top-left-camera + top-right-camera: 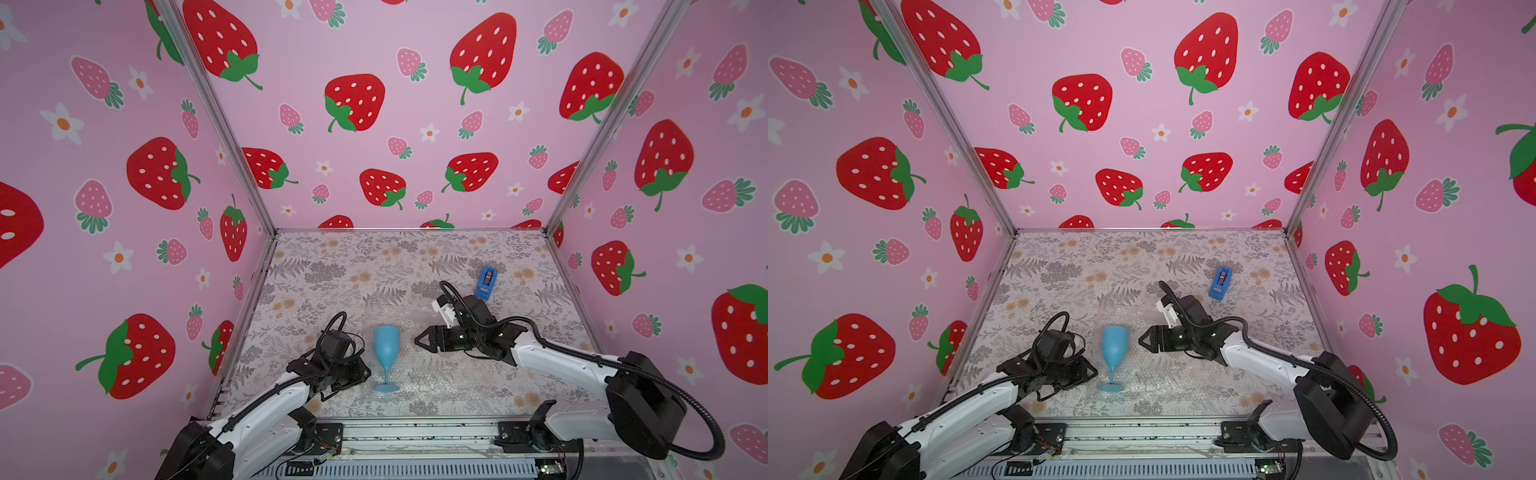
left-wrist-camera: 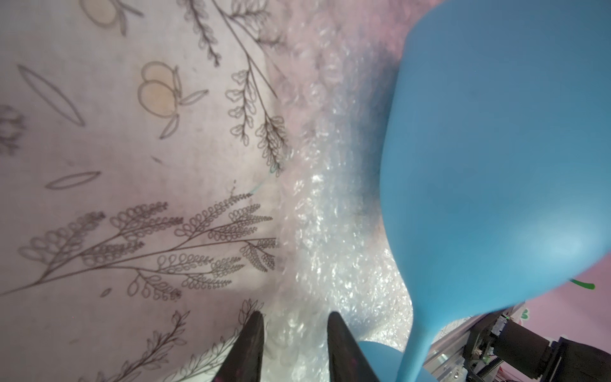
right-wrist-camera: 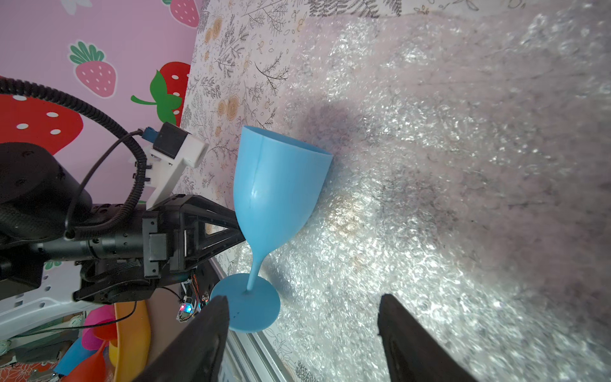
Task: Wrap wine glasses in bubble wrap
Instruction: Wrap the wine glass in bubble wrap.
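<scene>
Your table point(image 1: 332, 266) wears a floral cloth, and the wrap point(image 1: 440, 374) lies flat on its near half, about midway between the left and right edges. Your right claw point(image 3: 304, 297) hangs over the wrap and points toward the table's left edge. Its jaws are wide with nothing between them, and it is near the goblet point(image 1: 386, 347) but apart from it. Your left claw point(image 2: 296, 316) is down at the wrap's left edge, just beside the goblet's stem. Its jaws are narrow yet apart, and the wrap's edge shows in the gap. The goblet lies on its side on the wrap's left part, bowl touching the bubbles, rim toward the far edge and foot toward the near edge. The tape point(image 1: 485, 282) sits off the wrap, toward the table's far right corner, beyond your right arm
</scene>
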Motion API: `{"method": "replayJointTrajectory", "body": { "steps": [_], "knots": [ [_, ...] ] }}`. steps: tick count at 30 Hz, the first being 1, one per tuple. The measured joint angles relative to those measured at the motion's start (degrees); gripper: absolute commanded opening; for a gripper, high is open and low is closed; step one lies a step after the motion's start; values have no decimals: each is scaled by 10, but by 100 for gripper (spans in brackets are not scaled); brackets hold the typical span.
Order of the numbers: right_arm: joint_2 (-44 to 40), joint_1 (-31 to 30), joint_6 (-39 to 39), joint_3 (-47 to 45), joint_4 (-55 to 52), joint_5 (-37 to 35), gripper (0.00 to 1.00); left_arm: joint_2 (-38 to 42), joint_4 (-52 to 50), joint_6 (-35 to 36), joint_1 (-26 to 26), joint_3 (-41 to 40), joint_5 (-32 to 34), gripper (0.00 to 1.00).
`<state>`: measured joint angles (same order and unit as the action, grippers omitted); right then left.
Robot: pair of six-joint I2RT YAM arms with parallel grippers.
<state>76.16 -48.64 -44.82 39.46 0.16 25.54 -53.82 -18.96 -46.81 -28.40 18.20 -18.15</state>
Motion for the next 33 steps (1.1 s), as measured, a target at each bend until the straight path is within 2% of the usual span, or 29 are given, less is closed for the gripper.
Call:
{"method": "replayJointTrajectory", "body": {
  "steps": [4,11,13,23,33],
  "knots": [
    [12,-8,-6,1,11,-2,71,0,9,3,0,-2,-4,21],
    [61,-18,-29,1,54,-3,59,10,26,8,0,-4,-15,11],
    [75,-18,-36,1,67,-3,56,17,30,11,0,-4,-19,0],
    [101,-19,-47,1,75,-18,53,50,61,14,-12,-5,-30,0],
    [118,-19,-49,1,74,-22,52,34,78,15,-58,11,-29,0]
  ]
}}
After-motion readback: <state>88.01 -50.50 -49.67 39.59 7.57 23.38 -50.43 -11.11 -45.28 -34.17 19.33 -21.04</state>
